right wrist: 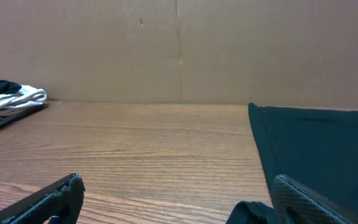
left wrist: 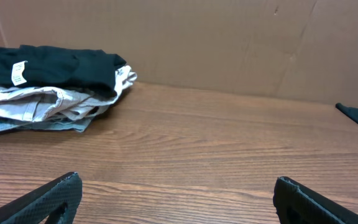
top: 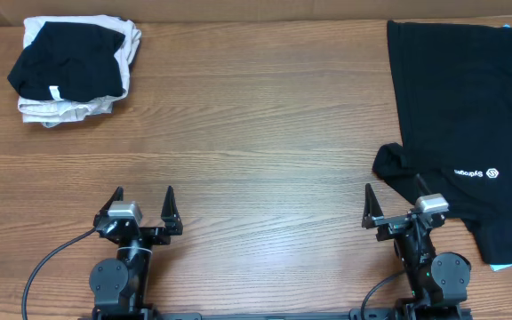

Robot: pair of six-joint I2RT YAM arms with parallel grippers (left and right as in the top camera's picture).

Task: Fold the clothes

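Folded pile of black and white garments [top: 69, 71] lies far left. The large black logo T-shirt [top: 469, 107], right, is not yet folded. Left gripper [top: 143, 203] and right gripper [top: 391, 206]: fingers wide apart, empty.

Soft, even light from above leaves the table [top: 265, 133] bright, with thin shadows hugging the folded pile [top: 74, 71]. The black T-shirt [top: 469, 98] swallows detail. In both wrist views the near fingers [left wrist: 55, 194] look slightly soft, the wood grain sharp.

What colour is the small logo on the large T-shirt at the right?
White logo on a black T-shirt; clearest in the overhead view.
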